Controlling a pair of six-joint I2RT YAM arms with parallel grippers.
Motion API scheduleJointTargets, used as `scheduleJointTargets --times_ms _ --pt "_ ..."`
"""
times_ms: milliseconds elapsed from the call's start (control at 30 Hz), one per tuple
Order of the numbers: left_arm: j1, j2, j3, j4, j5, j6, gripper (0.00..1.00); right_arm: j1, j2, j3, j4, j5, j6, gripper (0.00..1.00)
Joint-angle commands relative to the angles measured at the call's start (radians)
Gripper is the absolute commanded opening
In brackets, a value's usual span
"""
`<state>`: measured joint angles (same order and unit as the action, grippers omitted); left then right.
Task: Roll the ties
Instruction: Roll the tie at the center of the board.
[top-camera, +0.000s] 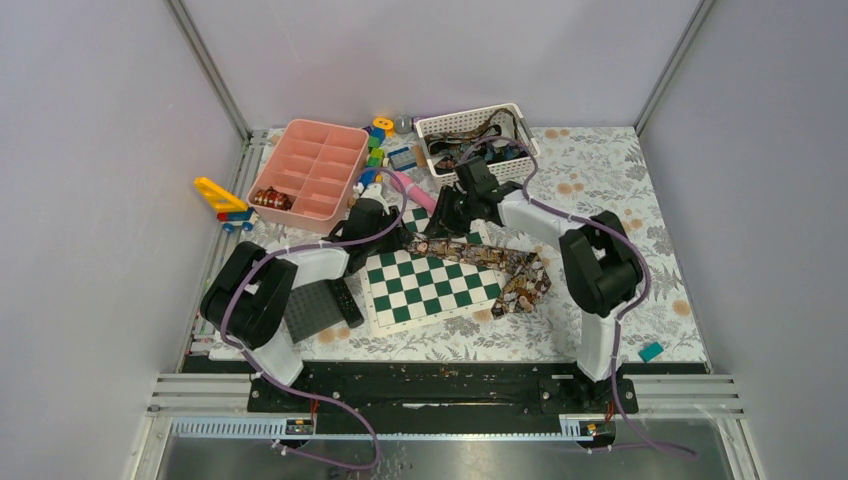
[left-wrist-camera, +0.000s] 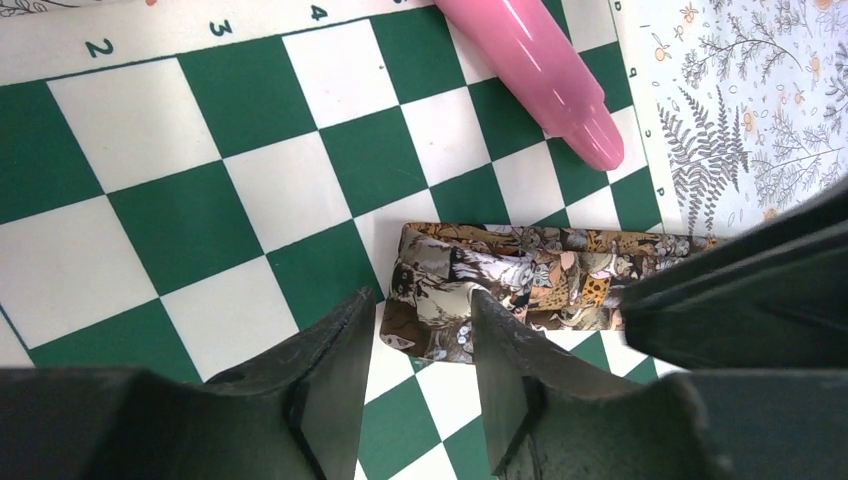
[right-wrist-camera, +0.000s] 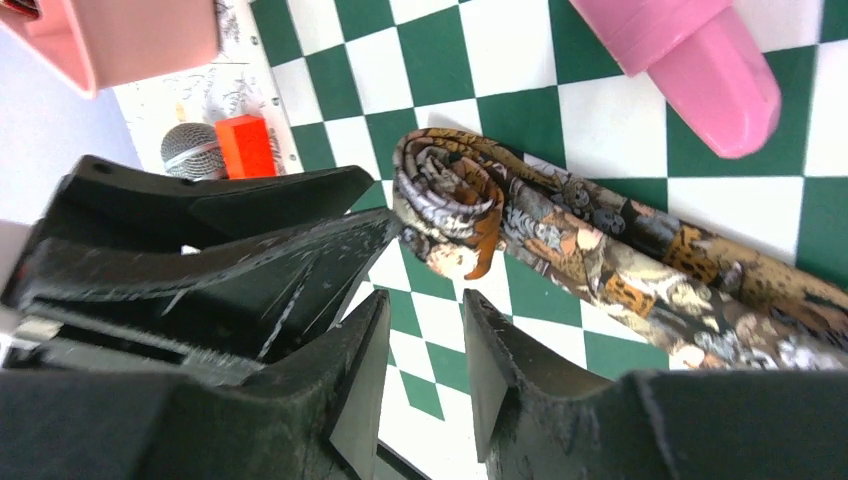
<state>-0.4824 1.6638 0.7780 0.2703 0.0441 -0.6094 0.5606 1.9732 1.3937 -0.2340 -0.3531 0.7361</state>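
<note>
Progress early: tie coiled only at one end | mid-table on chessboard, loose tail toward right edge | left gripper spread, empty, beside coil | right gripper parted, empty

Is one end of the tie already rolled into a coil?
Yes, one end of the tie is wound into a small coil lying on the chessboard.

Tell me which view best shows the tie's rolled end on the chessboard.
Right wrist: the rolled end faces the camera, spiral layers visible. Left wrist shows the same end side-on, spiral hidden. Top external shows the tie only as a small strip.
</note>
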Motion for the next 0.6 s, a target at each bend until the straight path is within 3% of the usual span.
scheduleJointTargets --times_ms 0,233,567 --pt "-0.008 -0.059 0.033 -0.005 -0.013 0.025 0.39 -0.004 -0.149 -0.027 -0.080 0.107 -0.018 0.41" --pt "-0.059 -0.090 0.055 -0.045 -0.074 0.062 0.33 -0.033 -0.292 -0.130 -0.333 0.284 -0.090 0.32" --pt "-0.082 -0.054 0.074 -0.039 -0.060 0.066 0.26 -0.034 -0.335 -0.287 -0.346 0.277 -0.103 0.18"
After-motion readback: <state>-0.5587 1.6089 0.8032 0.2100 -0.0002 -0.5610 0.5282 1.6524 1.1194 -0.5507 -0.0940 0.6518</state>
